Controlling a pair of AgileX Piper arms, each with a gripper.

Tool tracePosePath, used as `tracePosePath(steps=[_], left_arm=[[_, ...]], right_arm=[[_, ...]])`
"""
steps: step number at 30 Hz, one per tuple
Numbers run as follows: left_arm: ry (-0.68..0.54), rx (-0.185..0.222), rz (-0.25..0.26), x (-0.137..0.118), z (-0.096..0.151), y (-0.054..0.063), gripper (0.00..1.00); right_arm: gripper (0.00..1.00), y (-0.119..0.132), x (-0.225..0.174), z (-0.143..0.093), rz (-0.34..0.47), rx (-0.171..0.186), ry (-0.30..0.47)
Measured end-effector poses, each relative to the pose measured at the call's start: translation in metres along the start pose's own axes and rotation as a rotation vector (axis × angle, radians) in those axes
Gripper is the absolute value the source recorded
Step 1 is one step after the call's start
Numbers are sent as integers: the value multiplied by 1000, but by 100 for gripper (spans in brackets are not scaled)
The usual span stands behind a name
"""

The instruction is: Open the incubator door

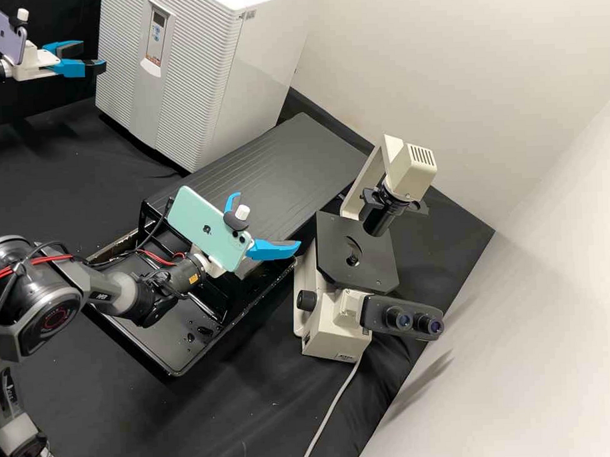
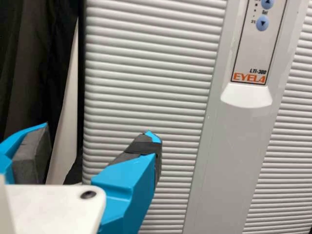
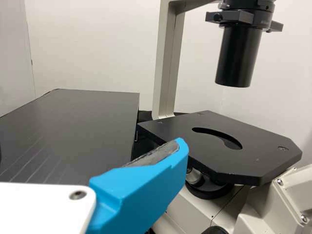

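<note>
My left hand (image 1: 90,57) hangs open before the shut incubator (image 1: 196,79); my right hand (image 1: 267,222), also open, is near the microscope (image 1: 332,324).

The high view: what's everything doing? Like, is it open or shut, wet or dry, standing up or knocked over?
White ribbed incubator door: shut
Left blue-and-white gripper: open
Right blue-and-white gripper: open
Cream and black microscope: standing upright
Black rectangular tray: wet, with drops on it
Small rectangular incubator display: cannot tell if it is lit
</note>
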Motion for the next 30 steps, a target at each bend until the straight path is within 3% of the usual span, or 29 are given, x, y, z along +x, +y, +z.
tracePosePath(steps=[12, 28, 29, 30], left_arm=[[-115, 35, -37, 32, 2, -2, 100], [-118, 38, -58, 36, -1, -9, 100], [-118, 38, -58, 36, -1, -9, 0], [-118, 38, -58, 36, -1, -10, 0]], right_arm=[[100, 0, 0, 0, 0, 0, 0], [100, 0, 0, 0, 0, 0, 0], [100, 0, 0, 0, 0, 0, 0], [100, 0, 0, 0, 0, 0, 0]])
